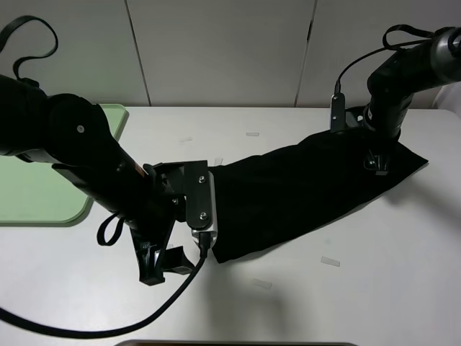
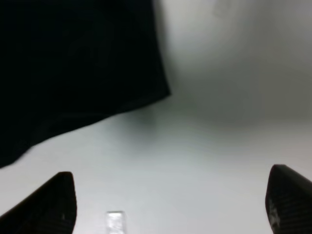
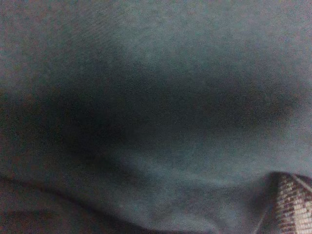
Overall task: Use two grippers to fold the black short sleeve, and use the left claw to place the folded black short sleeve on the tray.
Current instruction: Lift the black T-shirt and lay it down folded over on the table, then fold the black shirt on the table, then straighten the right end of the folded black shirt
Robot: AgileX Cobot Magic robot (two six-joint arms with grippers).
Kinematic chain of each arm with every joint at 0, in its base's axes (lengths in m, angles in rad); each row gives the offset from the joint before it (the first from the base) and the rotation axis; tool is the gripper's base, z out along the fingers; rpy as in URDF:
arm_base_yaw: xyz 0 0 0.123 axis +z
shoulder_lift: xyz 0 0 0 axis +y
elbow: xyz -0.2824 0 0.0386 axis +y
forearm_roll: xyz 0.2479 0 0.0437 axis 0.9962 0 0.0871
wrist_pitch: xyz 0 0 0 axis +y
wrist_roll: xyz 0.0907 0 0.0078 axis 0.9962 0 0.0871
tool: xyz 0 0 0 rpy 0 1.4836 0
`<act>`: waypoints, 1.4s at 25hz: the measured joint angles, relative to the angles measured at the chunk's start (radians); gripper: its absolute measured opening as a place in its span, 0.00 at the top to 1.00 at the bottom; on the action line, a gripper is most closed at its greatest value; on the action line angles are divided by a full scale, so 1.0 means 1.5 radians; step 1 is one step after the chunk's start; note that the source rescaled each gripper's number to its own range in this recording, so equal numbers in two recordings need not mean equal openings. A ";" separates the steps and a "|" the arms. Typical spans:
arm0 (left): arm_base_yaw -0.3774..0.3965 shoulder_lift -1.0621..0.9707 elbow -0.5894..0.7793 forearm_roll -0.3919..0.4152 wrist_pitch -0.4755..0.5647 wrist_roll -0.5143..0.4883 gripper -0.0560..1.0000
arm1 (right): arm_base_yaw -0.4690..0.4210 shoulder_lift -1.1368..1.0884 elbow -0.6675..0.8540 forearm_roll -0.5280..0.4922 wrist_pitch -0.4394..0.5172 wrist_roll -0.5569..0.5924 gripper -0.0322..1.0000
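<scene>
Shirt [image 1: 302,184] lies flat on the table [image 1: 288,295], on the side of the tray [image 1: 36,194] where both grippers work and clear of its rim. It is gathered into a long dark band slanting away from the tray. No lettering shows. Left gripper [image 1: 164,267] hangs well above bare table just off the band's tray-side end. In the wrist view its two fingertips [image 2: 53,204] stand wide apart with nothing between them, and the cloth corner is near but not touched. Right gripper [image 1: 377,162] sits on the band's end farthest from the tray. Its own camera is filled with cloth and shows only one ribbed pad [image 3: 295,204], but the fingers are parted, not pinching. Judgement: the band needs another fold, end to end. To do it well, bring the left fingers onto the tray-side corner, dip close to the table and take every layer in one bite. Get the same full-thickness hold at the far end. Lift both ends level and carry the far end toward the tray side, so the finished stack sits within the left arm's reach. Risk: the floppy layers may slide apart if only the top one is caught.
</scene>
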 joint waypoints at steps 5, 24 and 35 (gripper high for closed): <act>0.000 -0.032 -0.019 0.000 -0.026 0.000 0.22 | 0.000 -0.069 0.002 0.011 -0.012 0.035 0.00; 0.000 -0.408 -0.030 0.006 -0.012 -0.115 0.22 | 0.000 -0.329 0.003 0.185 -0.060 0.112 0.00; 0.000 -0.565 -0.030 0.032 -0.011 -0.215 0.22 | 0.055 -0.415 0.004 0.192 -0.062 0.116 0.00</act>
